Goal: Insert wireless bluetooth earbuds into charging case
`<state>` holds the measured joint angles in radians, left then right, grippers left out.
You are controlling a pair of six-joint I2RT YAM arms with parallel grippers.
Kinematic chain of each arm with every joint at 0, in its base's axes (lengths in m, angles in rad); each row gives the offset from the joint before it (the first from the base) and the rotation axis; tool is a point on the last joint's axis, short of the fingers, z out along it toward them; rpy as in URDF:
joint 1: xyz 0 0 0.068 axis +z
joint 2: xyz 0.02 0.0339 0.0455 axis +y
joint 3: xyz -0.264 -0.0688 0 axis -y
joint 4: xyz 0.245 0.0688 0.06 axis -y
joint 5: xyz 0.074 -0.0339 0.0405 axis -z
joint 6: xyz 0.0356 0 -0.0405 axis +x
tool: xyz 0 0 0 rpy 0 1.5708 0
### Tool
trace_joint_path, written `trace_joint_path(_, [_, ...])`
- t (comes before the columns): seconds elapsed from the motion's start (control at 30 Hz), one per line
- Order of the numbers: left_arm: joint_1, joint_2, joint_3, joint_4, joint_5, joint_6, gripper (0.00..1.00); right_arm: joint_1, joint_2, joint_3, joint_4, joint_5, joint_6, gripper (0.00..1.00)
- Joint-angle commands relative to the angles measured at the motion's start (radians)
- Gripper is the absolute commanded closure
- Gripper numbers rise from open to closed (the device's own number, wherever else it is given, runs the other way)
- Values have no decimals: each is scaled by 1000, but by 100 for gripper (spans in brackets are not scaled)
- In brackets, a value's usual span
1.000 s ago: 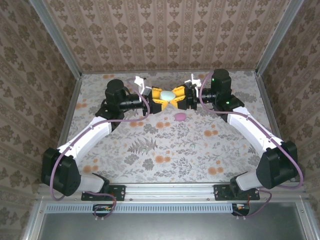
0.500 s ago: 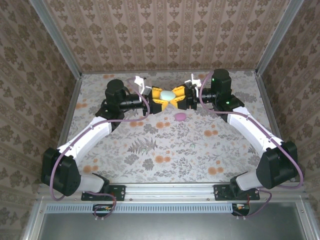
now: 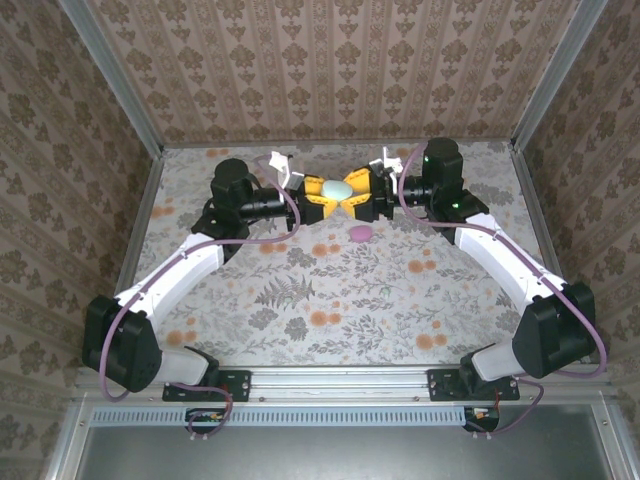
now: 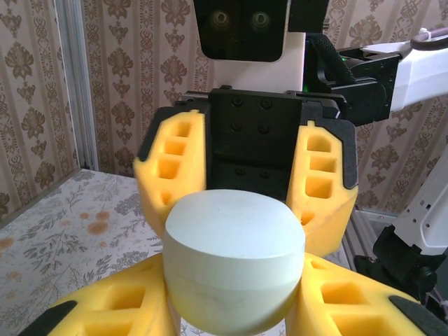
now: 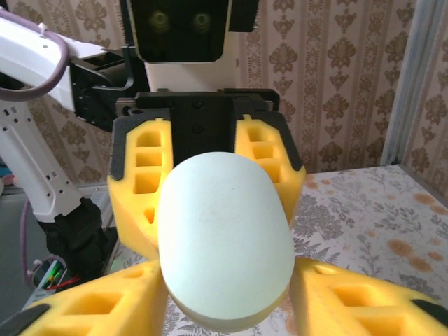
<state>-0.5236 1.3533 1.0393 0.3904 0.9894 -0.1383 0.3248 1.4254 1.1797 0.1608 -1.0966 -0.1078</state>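
Note:
A pale mint oval charging case (image 3: pixel 336 187) hangs closed above the back middle of the table, between both grippers, which face each other. My left gripper (image 3: pixel 326 198) is shut on it from the left, and my right gripper (image 3: pixel 352 196) is opening to let go of it on the right. In the left wrist view the case (image 4: pixel 234 252) sits between my left gripper's (image 4: pixel 234 311) yellow foam fingers (image 4: pixel 105 308), with the right gripper's fingers (image 4: pixel 171 168) behind. In the right wrist view the case (image 5: pixel 224 245) shows its broad face. The two tiny earbuds are hidden or out of view.
A small pink oval case (image 3: pixel 360 233) lies on the floral tabletop (image 3: pixel 330 290) just in front of the grippers. Patterned walls and metal corner posts (image 3: pixel 140 240) close in the table on three sides.
The mint case has hardly moved between the grippers and looks much the same from above. The arms have hardly moved.

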Motion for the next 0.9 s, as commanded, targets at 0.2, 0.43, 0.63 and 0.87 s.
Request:
trace_joint_path(0.2, [-11,-4,-75,222,-216,-33,69,-7,-111,-10,-8,251,382,32])
trace_joint_path(0.43, [-18,22,-146,404,-239,-43,69,-9,-101,44,-186,257,533,32])
trace_joint_path(0.63, [-32,39,-163,467,-234,-54,69,-8,-68,69,-245,212,565,32])
trace_joint_path(0.87, [-36,41,-158,462,-219,-64,68,-6,-40,105,-297,204,530,33])
